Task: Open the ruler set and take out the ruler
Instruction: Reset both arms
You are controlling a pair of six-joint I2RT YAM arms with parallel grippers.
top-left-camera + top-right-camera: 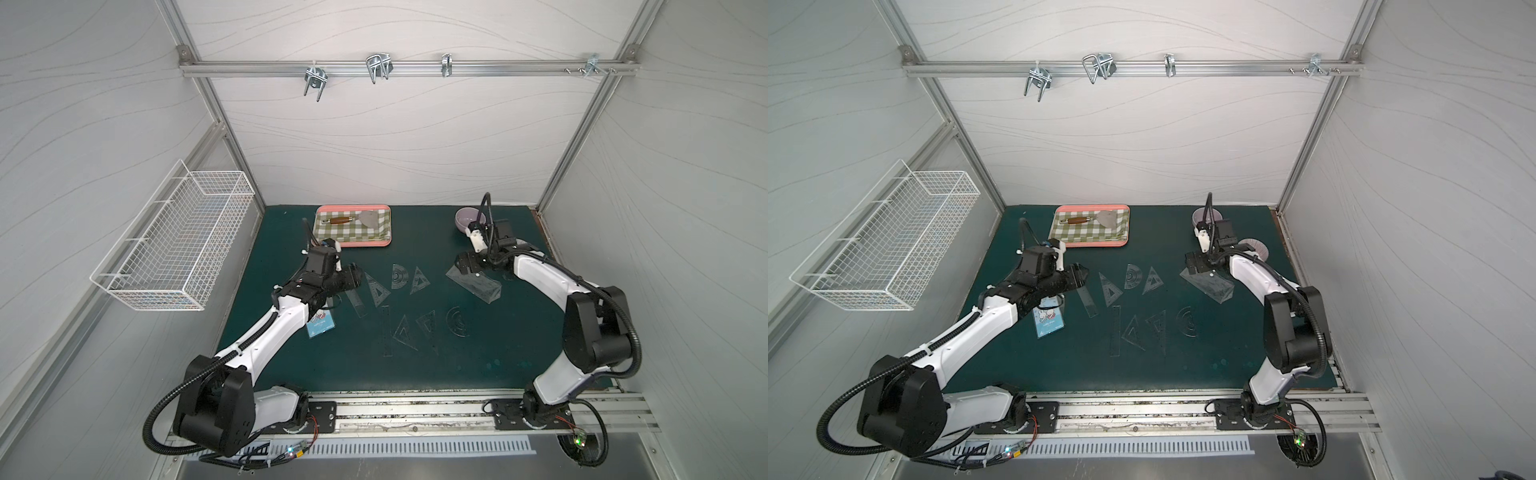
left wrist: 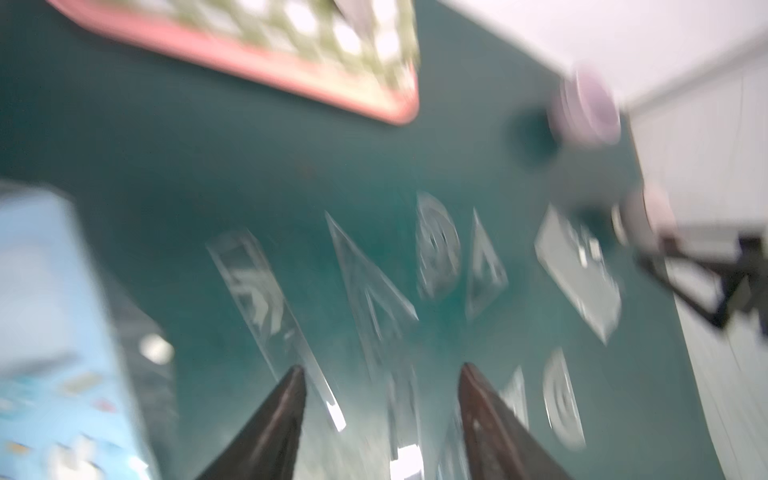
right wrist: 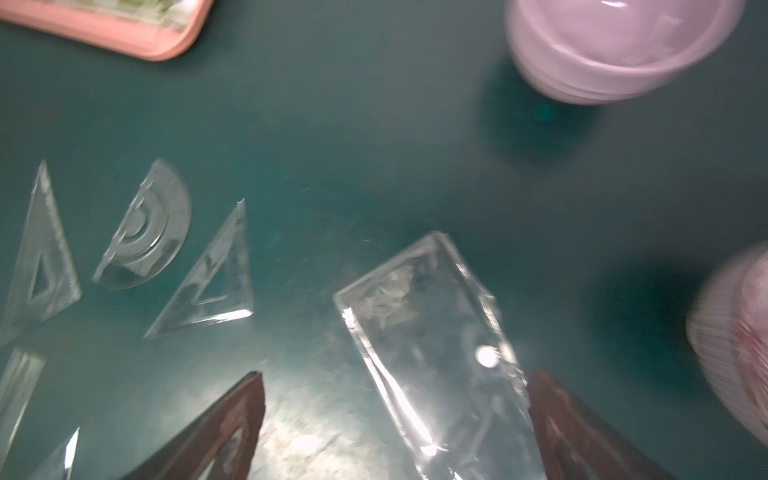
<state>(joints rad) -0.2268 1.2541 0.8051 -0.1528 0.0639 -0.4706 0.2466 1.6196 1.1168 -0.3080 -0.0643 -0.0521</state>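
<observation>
Inspector: Whereabouts of the ruler set?

Clerk: Found as a clear pouch (image 1: 473, 284), lying flat and askew on the green mat (image 1: 498, 345), on the right arm's side, well apart from the pink tray (image 1: 353, 245). Noted a white snap (image 3: 486, 356) near one end.

Inspector: Any grip on it?

Clerk: Saw none. Recorded the right gripper (image 3: 397, 374) over one end of the pouch, with fingers (image 3: 232, 419) spread wide to either side of it and closer to it on one side. Cannot tell about contact with that finger.

Inspector: And the ruler?

Clerk: Out of the pouch, flat on the mat. Logged one clear straight ruler (image 1: 356, 301) just beside the left gripper (image 2: 382, 368), and a second ruler (image 1: 386, 332) nearer the front edge. Noted clear triangles (image 1: 377, 289) and protractors (image 1: 400, 276) spread between the two arms in both top views.

Inspector: State of the left fingers?

Clerk: Parted to a middling gap, holding nothing. Blurred in the left wrist view, yet plainly separated, with the first ruler running past one tip.

Inspector: Anything else to enter?

Clerk: Entered a blue printed card (image 1: 1050, 320) in a clear sleeve by the left forearm, a purple bowl (image 1: 465, 218) behind the right gripper, and a wire basket (image 1: 174, 241) on the left wall.
</observation>
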